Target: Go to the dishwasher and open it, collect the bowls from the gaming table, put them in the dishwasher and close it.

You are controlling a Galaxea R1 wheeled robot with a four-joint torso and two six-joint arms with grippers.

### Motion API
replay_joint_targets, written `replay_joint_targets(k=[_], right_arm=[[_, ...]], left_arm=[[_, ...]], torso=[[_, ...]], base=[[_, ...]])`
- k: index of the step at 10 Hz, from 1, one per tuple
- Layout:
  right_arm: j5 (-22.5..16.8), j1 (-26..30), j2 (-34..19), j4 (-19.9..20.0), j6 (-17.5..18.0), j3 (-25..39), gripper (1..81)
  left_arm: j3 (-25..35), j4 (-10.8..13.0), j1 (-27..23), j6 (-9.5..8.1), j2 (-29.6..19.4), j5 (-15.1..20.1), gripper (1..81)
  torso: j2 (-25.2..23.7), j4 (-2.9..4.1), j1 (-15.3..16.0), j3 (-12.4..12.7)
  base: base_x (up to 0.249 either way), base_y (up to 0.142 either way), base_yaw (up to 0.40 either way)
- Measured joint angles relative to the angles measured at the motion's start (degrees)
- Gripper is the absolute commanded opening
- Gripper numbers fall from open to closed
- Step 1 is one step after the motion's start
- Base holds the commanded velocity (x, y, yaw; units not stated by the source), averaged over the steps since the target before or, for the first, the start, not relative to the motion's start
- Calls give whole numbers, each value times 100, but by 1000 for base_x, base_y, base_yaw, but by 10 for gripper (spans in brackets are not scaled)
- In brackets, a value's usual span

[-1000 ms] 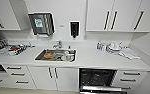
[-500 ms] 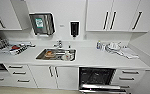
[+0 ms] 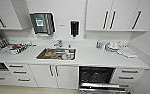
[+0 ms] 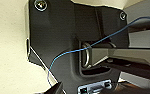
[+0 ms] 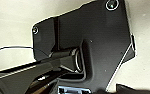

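Note:
In the head view the dishwasher (image 3: 96, 75) sits under the white counter (image 3: 91, 58), right of the sink. Its steel door (image 3: 101, 87) is folded down at the lower edge of the picture, and the dark interior with a rack shows above it. The gaming table and the bowls are out of view. Both wrist views look at the robot's own dark plate over a pale floor.
The steel sink (image 3: 56, 53) holds some dishes. White crockery (image 3: 113, 46) stands on the counter at the right, and a dish rack (image 3: 16, 47) at the left. White cupboard doors and drawers (image 3: 129, 75) flank the dishwasher, with wall cabinets (image 3: 111, 15) above. A side wall closes the right end.
The whole head picture has shifted slightly, so the camera has moved a little. Nothing on the counter or at the dishwasher has visibly changed.

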Motion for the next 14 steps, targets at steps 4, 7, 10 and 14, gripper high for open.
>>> replay_joint_targets(k=[4,7,10,14], right_arm=[[0,-35,149,0,0,-280,811],[-6,-129,249,-2,0,-413,811],[-28,-143,382,0,2,-663,811],[-74,-215,1175,11,7,-2099,811]], left_arm=[[-718,0,4,-2,466,50,811],[-1095,0,52,-2,813,80,811],[-1385,-2,144,-2,1019,106,811],[-1872,-6,183,-2,1307,98,811]], torso=[[-7,0,-4,374],[-11,0,-13,656],[-11,0,-17,662],[-13,0,-19,662]], base=[[0,0,0],[0,0,0],[0,0,0],[0,0,0]])
